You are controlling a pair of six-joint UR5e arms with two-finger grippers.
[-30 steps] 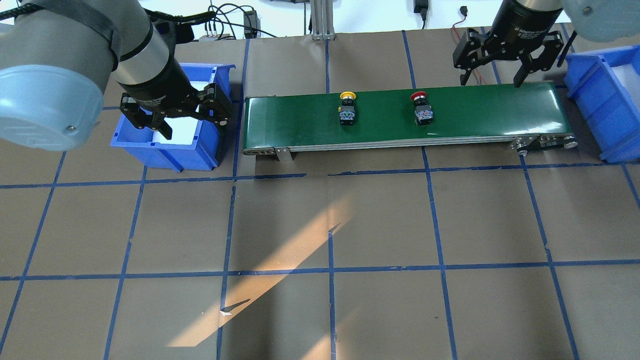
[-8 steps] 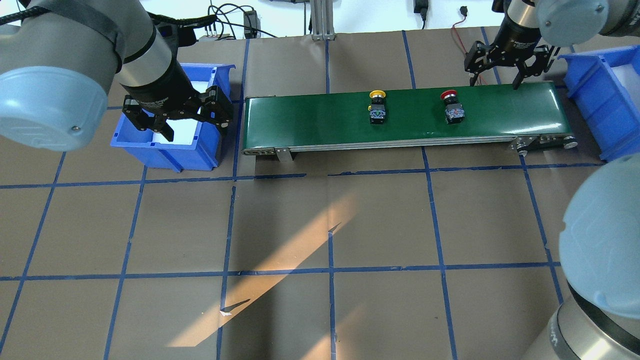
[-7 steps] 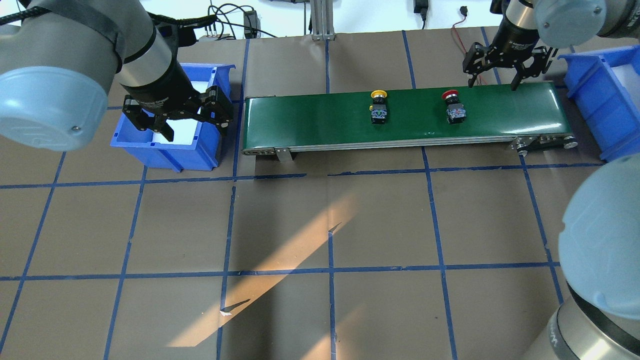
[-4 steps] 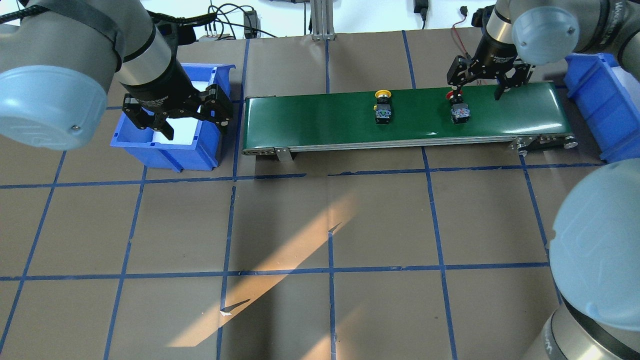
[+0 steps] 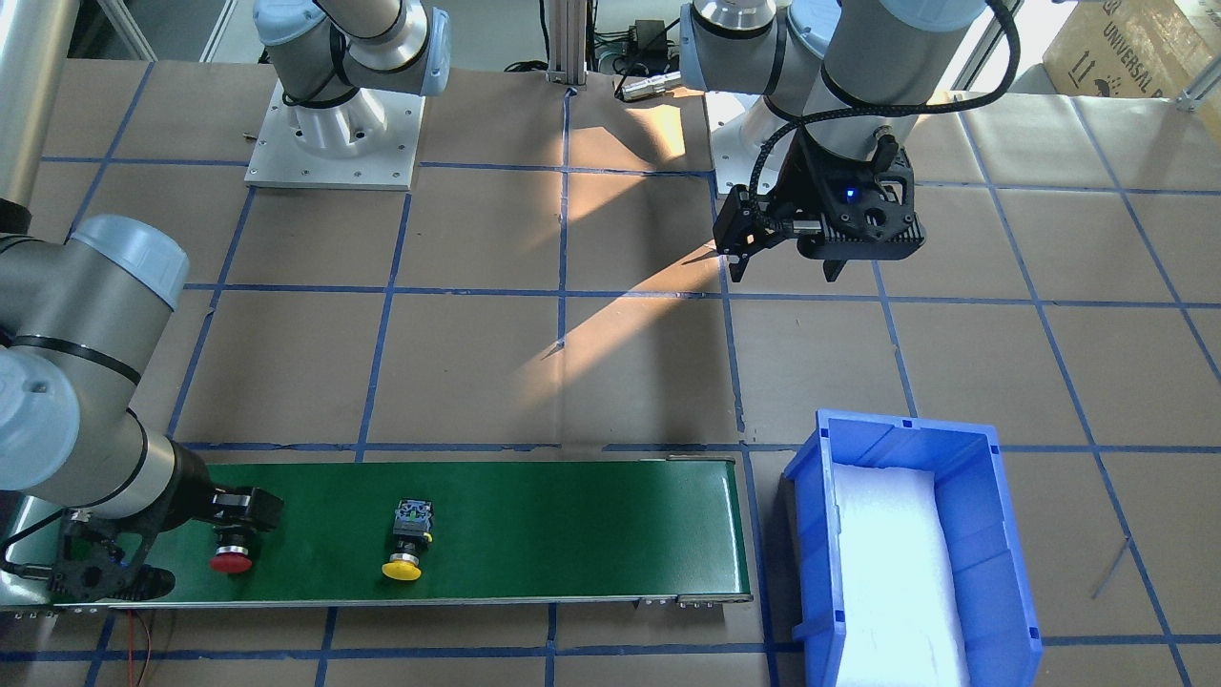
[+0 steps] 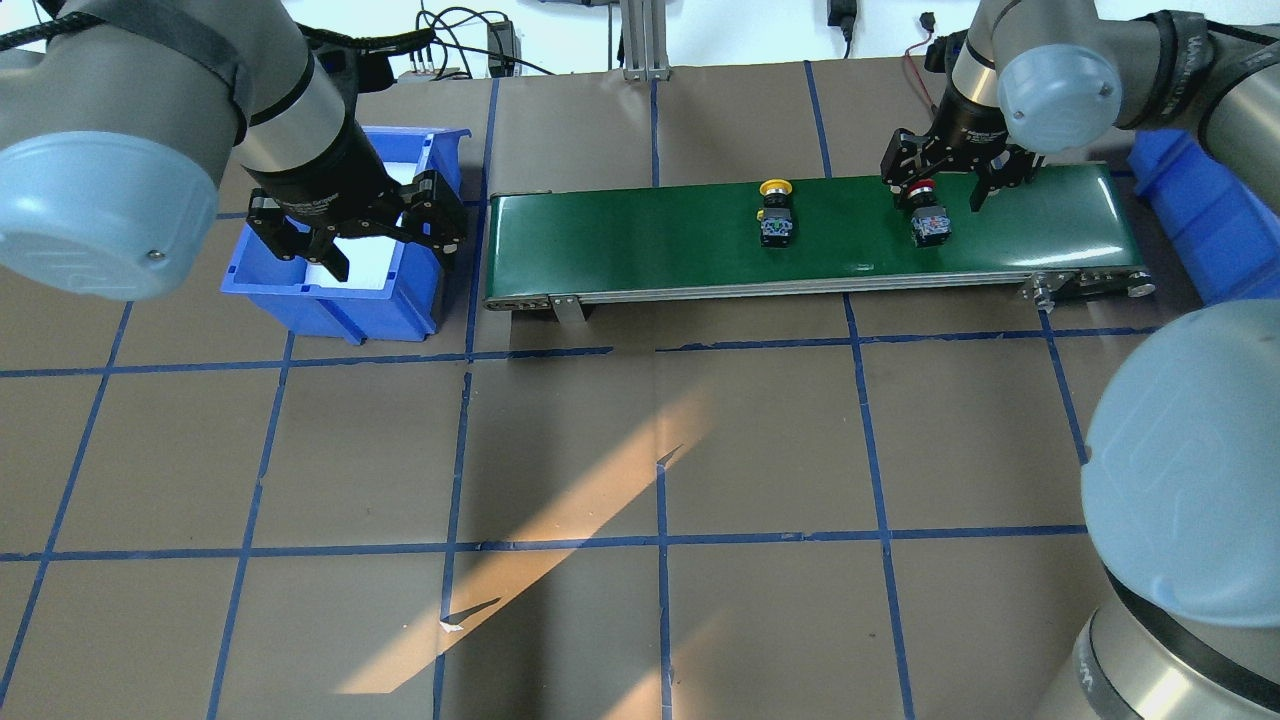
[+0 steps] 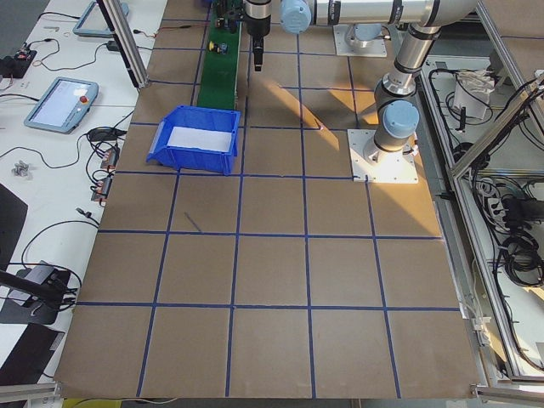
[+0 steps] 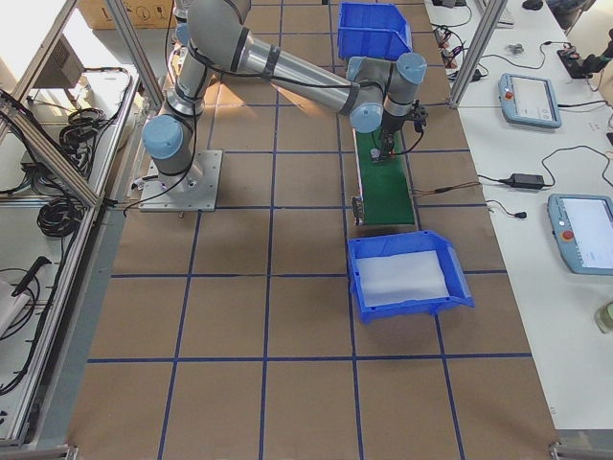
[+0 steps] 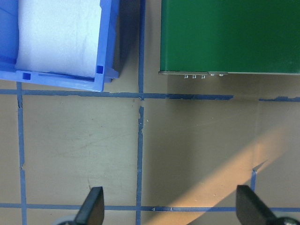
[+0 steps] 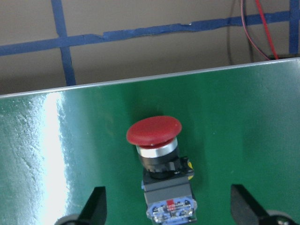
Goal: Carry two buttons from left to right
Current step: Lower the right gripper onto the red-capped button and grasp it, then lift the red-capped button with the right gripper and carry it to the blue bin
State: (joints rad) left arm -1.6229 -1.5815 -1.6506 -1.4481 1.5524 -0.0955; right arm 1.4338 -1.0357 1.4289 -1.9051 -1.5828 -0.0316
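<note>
On the green conveyor belt [image 6: 640,235], the right gripper [image 10: 168,206] is hanging over the red button [image 6: 928,218]. Its fingers are spreading wide to either side of the switch body and gripping nothing. Seen from overhead, the red button is lying on its side toward the belt's three o'clock end, with its cap pointing to twelve o'clock. The yellow button [image 6: 776,212] is lying the same way at its nine o'clock, well apart, near mid-belt. Off the belt's nine o'clock end, the left gripper [image 6: 390,258] is hovering by a blue bin [image 6: 330,295], its fingers likewise wide open and empty. A second blue bin [image 6: 1190,225] is sitting past the three o'clock end.
</note>
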